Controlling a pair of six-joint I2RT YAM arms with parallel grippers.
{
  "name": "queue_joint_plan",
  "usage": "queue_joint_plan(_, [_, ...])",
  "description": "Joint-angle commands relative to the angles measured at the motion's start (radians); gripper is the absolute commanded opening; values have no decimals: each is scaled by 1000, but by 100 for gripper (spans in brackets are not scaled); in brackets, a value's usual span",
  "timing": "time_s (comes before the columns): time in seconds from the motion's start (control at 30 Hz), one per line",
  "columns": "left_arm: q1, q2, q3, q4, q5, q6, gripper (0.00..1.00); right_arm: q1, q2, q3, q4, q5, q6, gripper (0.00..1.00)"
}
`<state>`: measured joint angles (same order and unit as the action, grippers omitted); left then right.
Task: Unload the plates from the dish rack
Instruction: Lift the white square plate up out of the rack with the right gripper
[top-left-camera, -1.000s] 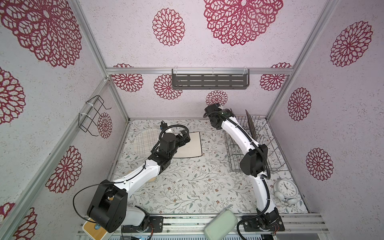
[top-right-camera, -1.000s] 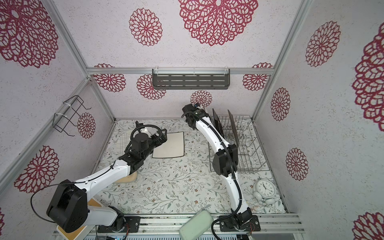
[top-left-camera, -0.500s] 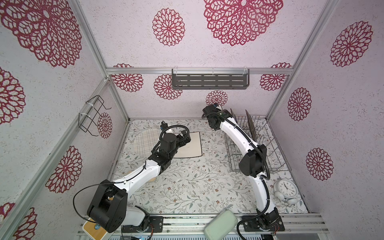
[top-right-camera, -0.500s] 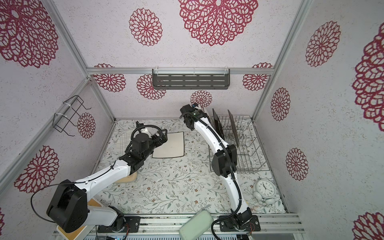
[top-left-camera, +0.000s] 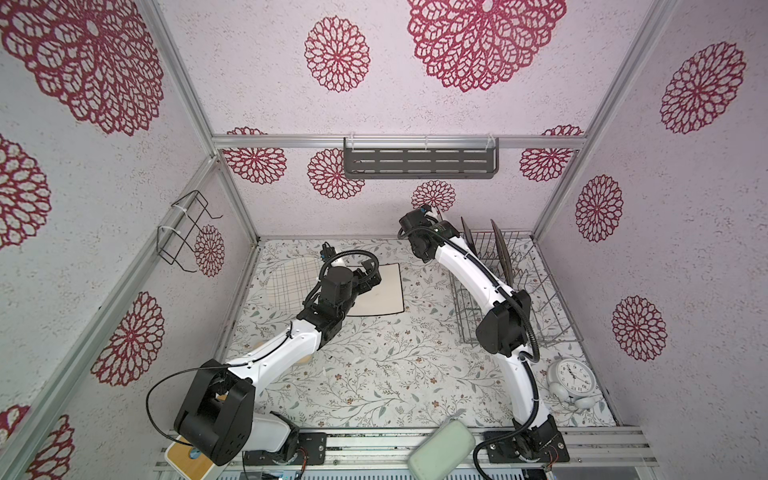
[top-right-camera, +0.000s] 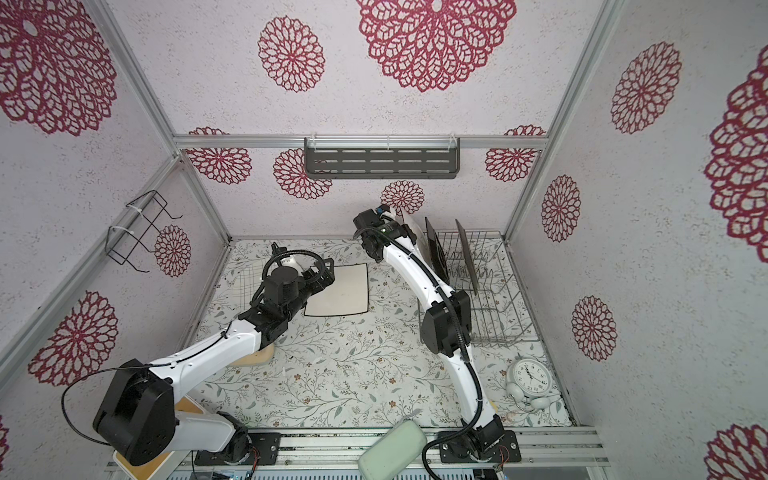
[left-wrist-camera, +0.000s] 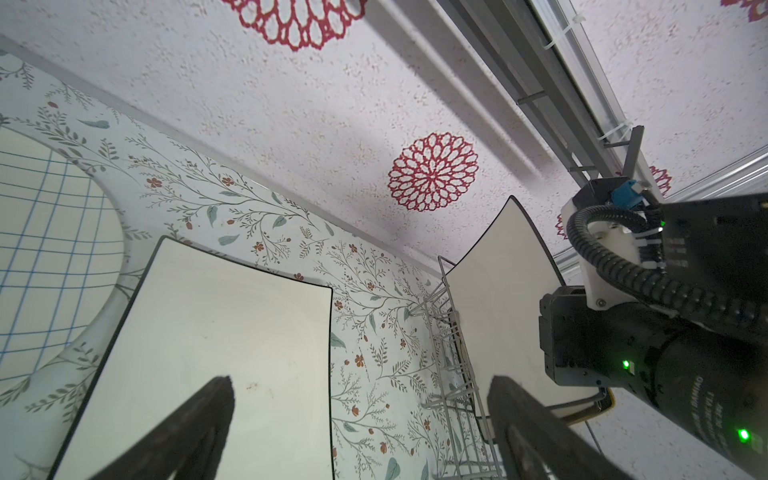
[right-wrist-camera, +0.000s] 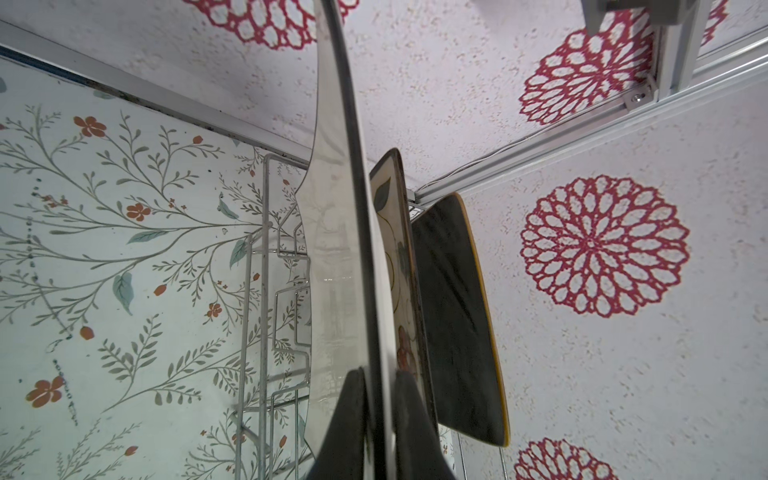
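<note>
Risk was judged to lie in the lift; the right gripper (right-wrist-camera: 376, 399) was seen pinched narrowly on the rim of a black-rimmed white plate (right-wrist-camera: 336, 249) upright at the far end of the dish rack (top-left-camera: 548, 307); the floral plate (right-wrist-camera: 395, 249) just beside it could be scraped, or the thin-edge grip could slip; the left gripper (left-wrist-camera: 359, 384) was held wide and empty above a second white plate (left-wrist-camera: 216, 332) flat on the table (top-left-camera: 374, 374); only clock (top-left-camera: 573, 376) numerals were legible.

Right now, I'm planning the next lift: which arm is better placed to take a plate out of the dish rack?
Right. The right gripper is shut on the upright white plate at the dish rack; the left gripper hangs open over the flat white plate, farther off.
</note>
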<state>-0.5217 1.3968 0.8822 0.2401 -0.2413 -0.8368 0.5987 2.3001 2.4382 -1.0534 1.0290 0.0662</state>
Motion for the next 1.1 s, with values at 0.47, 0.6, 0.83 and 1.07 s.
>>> queue_joint_plan(0.47, [-20, -45, 13, -17, -19, 16, 100, 36, -168, 30, 108, 229, -86, 0])
queue_joint_plan(0.6, [-20, -59, 6, -26, -34, 18, 100, 48, -186, 30, 98, 223, -80, 0])
queue_joint_plan(0.83, [-20, -88, 0, -56, -46, 13, 100, 74, -222, 29, 30, 209, -34, 0])
queue_joint_plan(1.07, [-21, -124, -8, -99, -65, -11, 99, 118, -290, 3, -2, 188, 15, 0])
